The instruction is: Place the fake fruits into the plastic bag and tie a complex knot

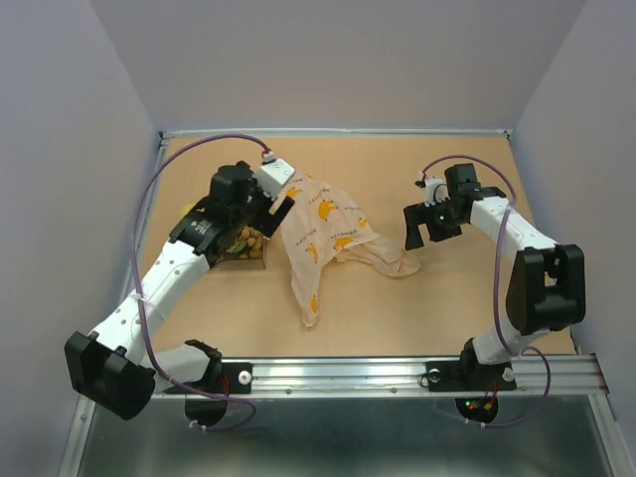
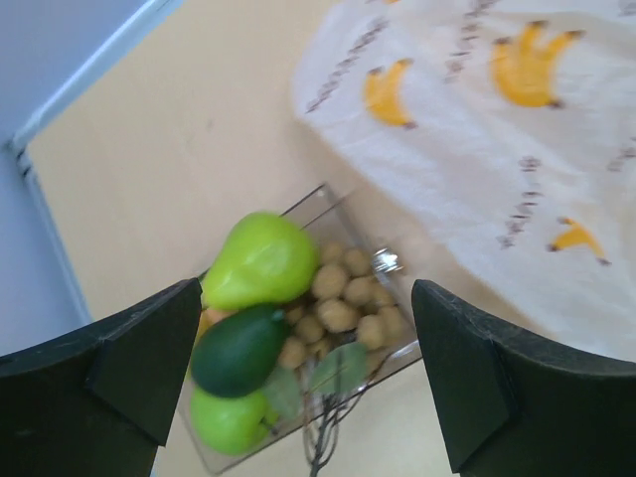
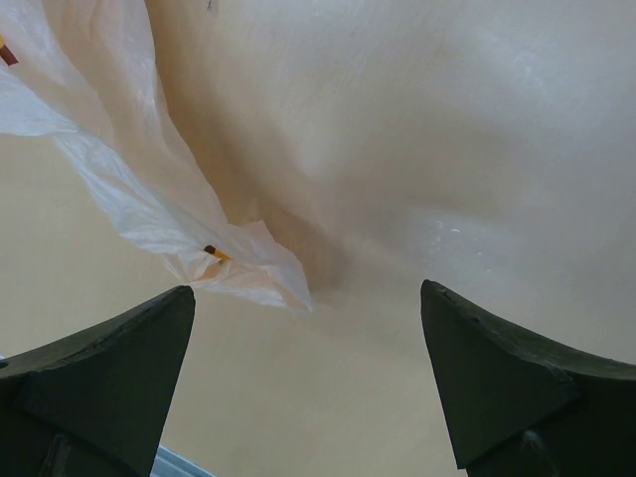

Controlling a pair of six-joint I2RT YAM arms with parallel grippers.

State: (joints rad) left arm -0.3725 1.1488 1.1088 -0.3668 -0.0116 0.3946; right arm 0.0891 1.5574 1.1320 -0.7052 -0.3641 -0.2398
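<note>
Both your grippers gape, grasping nothing: left gripper (image 2: 308, 378) over the fruits (image 2: 343, 298) in the tray (image 2: 318, 204) near the left edge, right gripper (image 3: 308, 378) beside the bag (image 1: 323, 238).

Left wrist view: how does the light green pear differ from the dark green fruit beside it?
The pear is bright yellow-green; the dark green fruit is deep green, avocado-like. The pear looks larger and tapers at one end; the dark green fruit is a plainer oval. Both are smooth and lie touching in the clear tray beside the tan balls.
</note>
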